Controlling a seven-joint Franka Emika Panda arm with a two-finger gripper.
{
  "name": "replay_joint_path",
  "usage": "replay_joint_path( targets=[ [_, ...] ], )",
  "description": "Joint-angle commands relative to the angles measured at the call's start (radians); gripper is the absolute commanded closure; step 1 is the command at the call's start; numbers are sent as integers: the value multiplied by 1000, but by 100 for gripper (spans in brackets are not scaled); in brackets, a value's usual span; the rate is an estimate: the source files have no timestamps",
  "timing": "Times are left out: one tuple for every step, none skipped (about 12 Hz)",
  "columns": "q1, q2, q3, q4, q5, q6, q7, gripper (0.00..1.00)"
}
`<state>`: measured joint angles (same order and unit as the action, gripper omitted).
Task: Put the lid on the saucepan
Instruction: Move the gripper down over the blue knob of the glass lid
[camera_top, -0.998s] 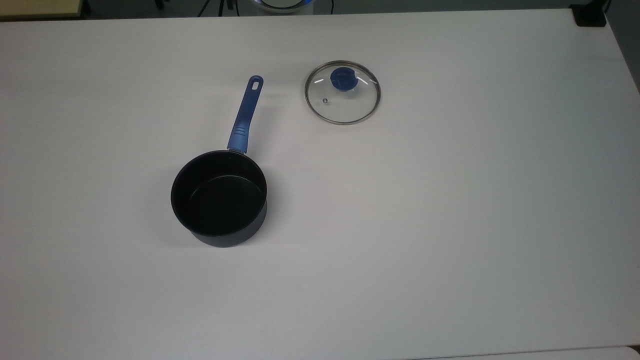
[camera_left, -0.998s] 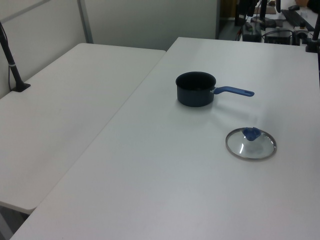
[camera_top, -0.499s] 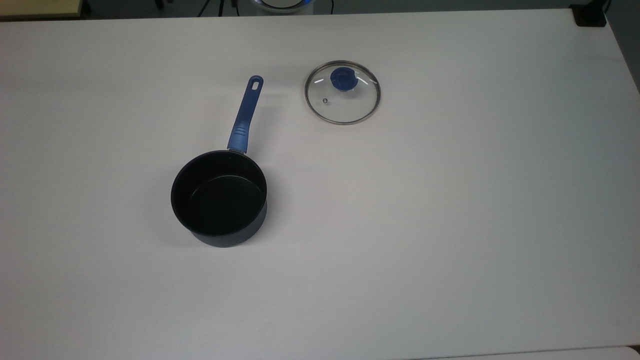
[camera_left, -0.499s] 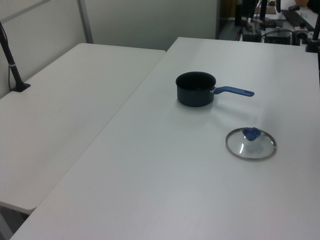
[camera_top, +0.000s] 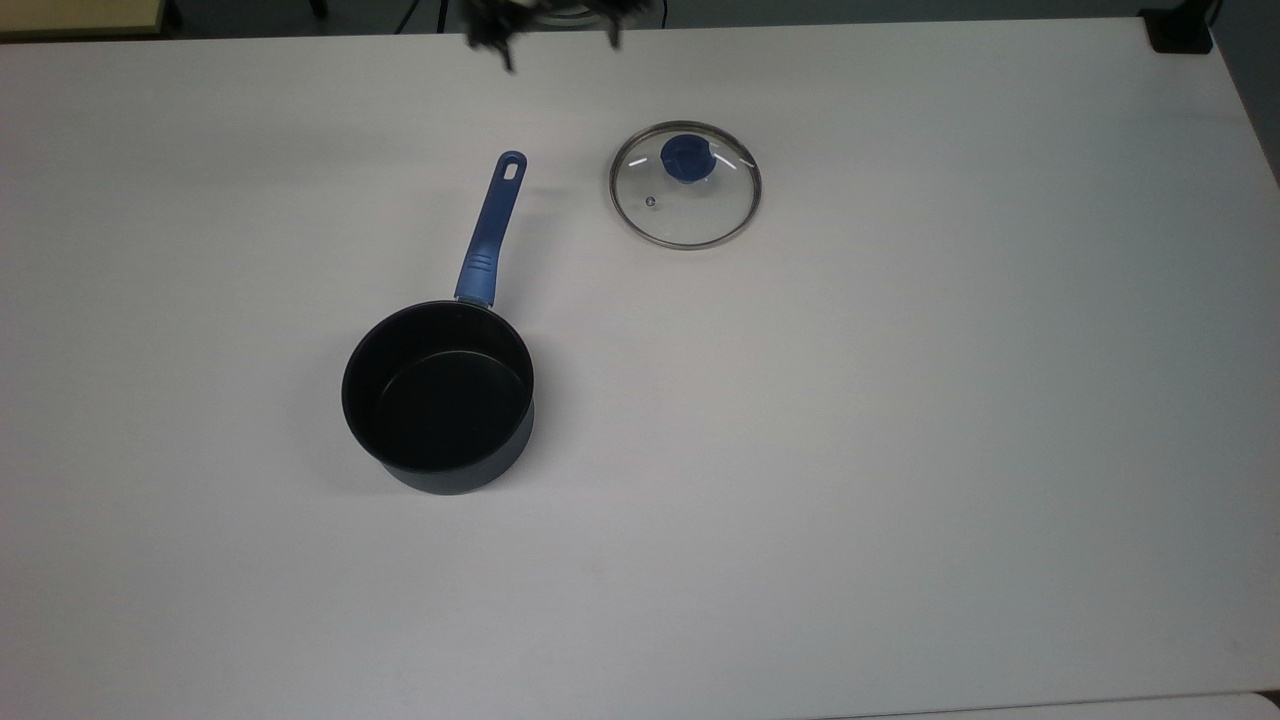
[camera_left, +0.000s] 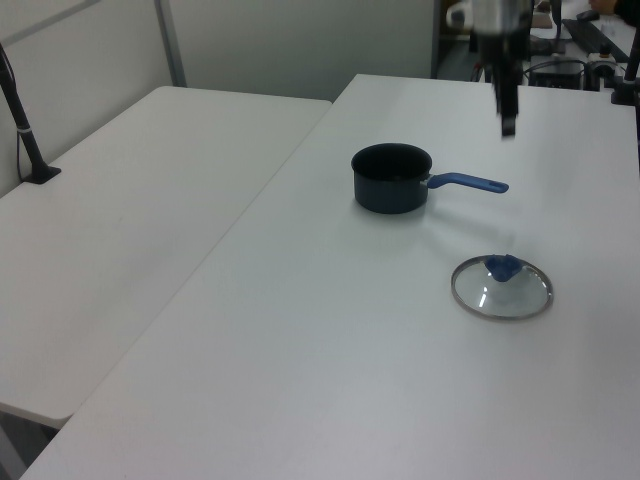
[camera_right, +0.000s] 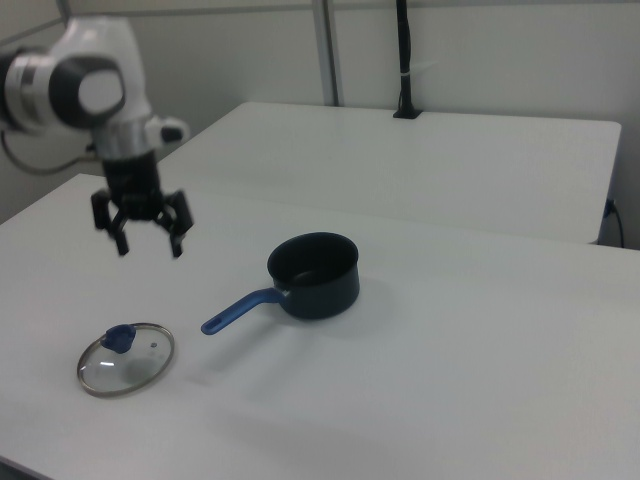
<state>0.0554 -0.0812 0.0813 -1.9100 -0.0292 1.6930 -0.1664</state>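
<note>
Saucepan (camera_top: 438, 396) sat upright left of centre in the top view, mouth open, nothing inside, its blue handle (camera_top: 491, 232) running up-frame toward the table's far edge. Lid (camera_top: 685, 184) lay flat on the white table (camera_top: 900, 450) in the upper middle of the top view, knob (camera_top: 686, 158) up, well apart from the pan and just right of the handle's tip. Judgement: knob-up placement leaves the one graspable feature exposed from above.

Gripper (camera_right: 142, 229) hung in the air at left of the right view, fingers spread wide and pointing down, holding nothing. It sat above the table, up-frame of the lid, not over the knob. Judgement: pre-grasp stage; spread looks ample for the knob, and the lid has not been touched.

Hard to make out:
- In the top view the gripper (camera_top: 545, 30) was cut by the upper frame edge and smeared; only dark finger tips read.
- In the left view the gripper (camera_left: 508, 105) showed edge-on at upper right, so the finger gap could not be read there.
- Lid lettering not legible; steam vent (camera_top: 651, 201) just visible as a small dot.
- Glass was clear, so the lid's rim (camera_left: 501, 288) was the only firm outline in the left view.
</note>
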Motion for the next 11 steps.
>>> replay_joint_path(
  targets=[
    [-2, -5, 124, -182, 6, 177, 227, 0],
    [-3, 21, 147, -182, 17, 183, 263, 0],
    [0, 35, 150, -182, 20, 183, 272, 0],
    [3, 50, 152, -182, 32, 186, 274, 0],
    [9, 82, 158, -182, 38, 207, 275, 1],
    [7, 110, 182, -184, 38, 227, 277, 1],
    [9, 129, 189, -184, 38, 238, 292, 1],
    [12, 144, 201, -184, 37, 241, 298, 1],
    [11, 158, 218, -184, 37, 241, 301, 1],
    [12, 172, 224, -184, 37, 241, 301, 1],
    [11, 181, 235, -184, 34, 241, 301, 1]
  ],
)
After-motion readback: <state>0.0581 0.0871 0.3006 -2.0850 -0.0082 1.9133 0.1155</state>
